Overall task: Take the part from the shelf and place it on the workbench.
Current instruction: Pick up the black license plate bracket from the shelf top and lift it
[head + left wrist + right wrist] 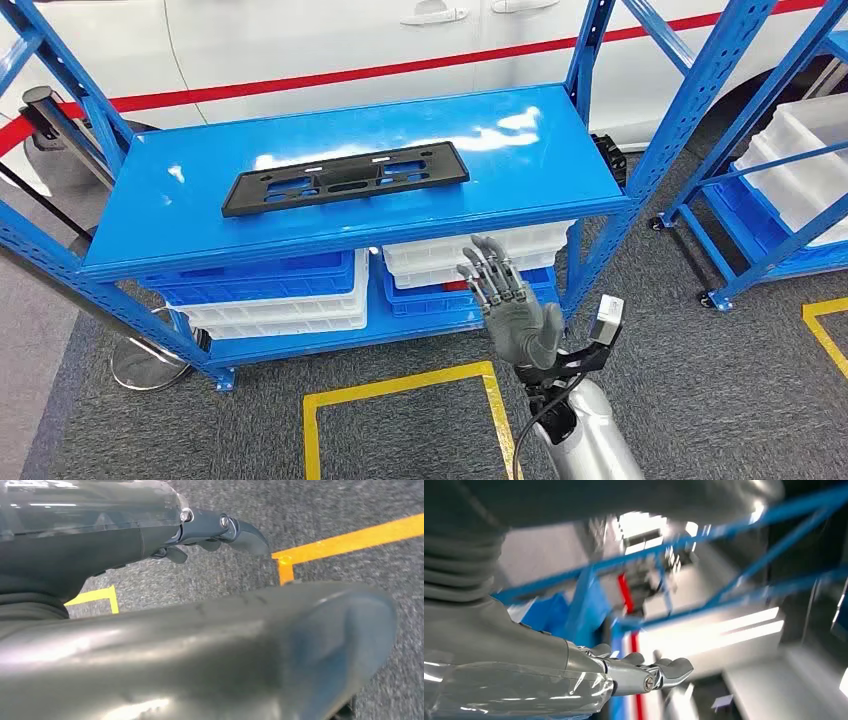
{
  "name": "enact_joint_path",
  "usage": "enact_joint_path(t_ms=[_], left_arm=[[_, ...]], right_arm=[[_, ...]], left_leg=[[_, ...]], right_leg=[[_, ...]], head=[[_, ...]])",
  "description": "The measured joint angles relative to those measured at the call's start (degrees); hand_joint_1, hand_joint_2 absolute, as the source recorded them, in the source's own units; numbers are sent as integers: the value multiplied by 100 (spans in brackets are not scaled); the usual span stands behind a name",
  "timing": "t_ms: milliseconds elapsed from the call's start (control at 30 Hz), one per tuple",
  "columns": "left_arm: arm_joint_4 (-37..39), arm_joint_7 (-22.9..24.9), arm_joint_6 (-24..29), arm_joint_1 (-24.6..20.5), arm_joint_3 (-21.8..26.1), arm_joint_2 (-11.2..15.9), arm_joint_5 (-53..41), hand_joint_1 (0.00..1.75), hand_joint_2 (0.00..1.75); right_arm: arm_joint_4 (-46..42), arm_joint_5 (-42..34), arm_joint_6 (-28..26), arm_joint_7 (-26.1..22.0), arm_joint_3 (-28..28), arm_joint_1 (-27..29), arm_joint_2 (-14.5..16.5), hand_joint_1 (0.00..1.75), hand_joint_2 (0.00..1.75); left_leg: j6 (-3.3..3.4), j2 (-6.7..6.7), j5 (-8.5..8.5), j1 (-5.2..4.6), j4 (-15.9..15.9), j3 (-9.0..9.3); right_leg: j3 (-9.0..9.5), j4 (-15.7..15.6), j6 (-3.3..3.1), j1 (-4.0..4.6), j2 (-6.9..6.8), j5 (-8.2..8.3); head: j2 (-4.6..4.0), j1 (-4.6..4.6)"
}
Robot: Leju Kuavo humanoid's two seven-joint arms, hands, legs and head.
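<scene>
While our right hand (515,308) is raised in front of the blue shelf (150,215), fingers spread and straight, holding nothing, our left hand (210,532) hangs over grey carpet, its grasp unclear. At eleven o'clock from the right hand, the black license plate frame (345,178) lies flat on the top shelf.

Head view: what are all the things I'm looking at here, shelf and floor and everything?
Part: one, black, flat on the top board.
Shelf: one, blue, in front of the robot.
Bins: several, blue and white, stacked under the top board.
Second shelf: one, blue, on the right, holding white bins.
Car: one, white behind a red barrier belt, behind the shelf.
Floor tape: yellow lines on grey carpet.
Right hand: raised before the shelf, fingers apart, holding nothing.
Left hand: hanging over the carpet.
</scene>
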Motion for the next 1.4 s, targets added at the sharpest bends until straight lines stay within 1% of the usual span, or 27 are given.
enact_joint_path(t_ms=[67,100,133,200,267,300,367,400,433,467,533,567,600,667,733,767,833,900,933,967,1000,1067,1133,1200,1267,1333,1400], left_arm=[[6,9,-11,-6,-23,-1,-27,0,0],[9,21,-25,-14,-45,-6,-55,0,0],[13,35,-37,-21,-65,-12,-81,0,0],[19,72,-63,-24,-105,-23,-140,0,0],[31,115,-89,-24,-148,-33,-205,0,0],[36,137,-101,-31,-168,-39,-234,0,0],[43,167,-125,-46,-195,-51,-277,0,0],[45,176,-132,-44,-203,-56,-288,0,0],[48,182,-137,-37,-209,-59,-295,0,0],[50,190,-139,-29,-215,-62,-299,0,0],[56,206,-139,-20,-226,-73,-311,0,0],[60,214,-140,-25,-231,-81,-316,0,0],[64,221,-140,-35,-238,-89,-321,0,0],[71,232,-144,-54,-253,-99,-326,0,0],[73,238,-147,-64,-271,-98,-335,0,0],[76,239,-149,-69,-279,-96,-340,0,0],[85,240,-147,-74,-288,-94,-346,0,0],[90,240,-147,-62,-294,-94,-345,0,0],[92,235,-147,-46,-294,-94,-344,0,0],[93,230,-147,-26,-294,-94,-341,0,0],[95,223,-147,-7,-293,-94,-337,0,0],[108,204,-149,32,-293,-98,-327,0,0],[126,182,-153,37,-293,-103,-320,0,0],[134,172,-158,14,-293,-104,-314,0,0],[136,173,-164,1,-291,-101,-293,0,0],[136,176,-172,-7,-289,-98,-271,0,0],[136,188,-176,-13,-288,-99,-267,0,0]], right_arm=[[-146,-37,32,12,149,35,46,0,0],[-299,-74,63,21,302,78,92,0,0],[-444,-110,93,29,453,126,133,0,0],[-726,-179,150,38,748,219,203,0,0],[-966,-242,211,50,1007,268,249,0,0],[-1059,-267,236,62,1107,285,262,0,0],[-1194,-305,270,86,1248,337,276,0,0],[-1237,-318,275,96,1289,368,278,0,0],[-1274,-327,276,101,1321,393,280,0,0],[-1308,-332,277,103,1350,409,281,0,0],[-1376,-336,277,103,1404,421,283,0,0],[-1400,-337,277,104,1421,423,284,0,0],[-1422,-338,276,107,1435,427,285,0,0],[-1464,-339,274,109,1455,440,290,0,0],[-1513,-340,274,107,1479,452,305,0,0],[-1528,-340,274,105,1494,452,315,0,0],[-1541,-340,274,103,1522,461,328,0,0],[-1541,-342,274,111,1544,485,333,0,0],[-1541,-347,274,121,1549,501,333,0,0],[-1540,-356,268,139,1552,515,333,0,0],[-1539,-366,253,168,1553,526,333,0,0],[-1532,-393,180,266,1553,546,333,0,0],[-1520,-418,109,359,1548,562,333,0,0],[-1520,-431,66,405,1545,564,339,0,0],[-1522,-434,-35,484,1544,561,346,0,0],[-1517,-450,-226,625,1540,562,348,0,0],[-1504,-477,-452,790,1530,565,348,0,0]], left_leg=[[34,-2,22,-21,-240,108],[64,-2,68,-38,-447,192],[97,-4,33,-55,-532,221],[167,-11,15,-53,-621,286],[242,-10,-9,-40,-673,401],[274,-7,-26,-43,-687,449],[321,-7,-83,-68,-686,508],[332,-9,-117,-83,-684,542],[337,-13,-156,-97,-682,587],[336,-16,-201,-110,-681,649],[325,-17,-308,-129,-685,795],[310,-19,-356,-135,-690,847],[286,-18,-398,-135,-703,871],[226,-10,-422,-135,-720,930],[176,1,-417,-141,-635,965],[146,3,-419,-137,-466,893],[70,6,-544,-95,169,523],[-2,8,-835,-28,749,61],[-34,9,-937,5,846,-91],[-61,10,-928,35,763,-165],[-88,12,-806,61,551,-176],[-138,43,-158,109,-137,-112],[-75,75,274,100,-506,-70],[50,70,262,65,-492,-39],[128,60,244,62,-521,36],[203,55,190,53,-560,120],[262,48,121,18,-565,187]], right_leg=[[22,-11,31,9,4,-26],[43,-27,64,14,6,-42],[57,-32,104,20,7,-35],[84,-10,174,18,1,-13],[0,226,221,14,-8,-97],[-145,488,234,14,-12,-214],[-597,1183,247,23,-13,-476],[-802,1432,242,27,-14,-522],[-924,1497,229,35,-14,-452],[-929,1341,200,51,-14,-263],[-716,626,103,109,-15,252],[-610,297,60,142,-18,385],[-541,84,22,167,-16,448],[-487,-74,-27,188,-8,403],[-353,-173,-75,151,0,406],[-272,-210,-94,128,-6,381],[-121,-254,-108,99,-20,301],[11,-258,-95,78,-25,183],[88,-258,-80,64,-17,121],[178,-258,-57,43,-8,53],[271,-257,-29,21,2,-15],[451,-245,56,-13,10,-174],[559,-234,161,-18,10,-310],[602,-215,255,-26,9,-344],[501,30,312,-47,-2,-306],[134,631,319,-41,-13,-438],[-337,1256,295,-5,-14,-755]], head=[[0,1],[0,2],[0,2],[1,3],[1,7],[1,8],[1,9],[0,9],[0,9],[0,9],[0,8],[0,-2],[0,-8],[1,-19],[1,-18],[1,-28],[1,-45],[1,-50],[1,-51],[0,-49],[0,-50],[0,-53],[1,-56],[1,-58],[1,-57],[0,-54],[0,-54]])
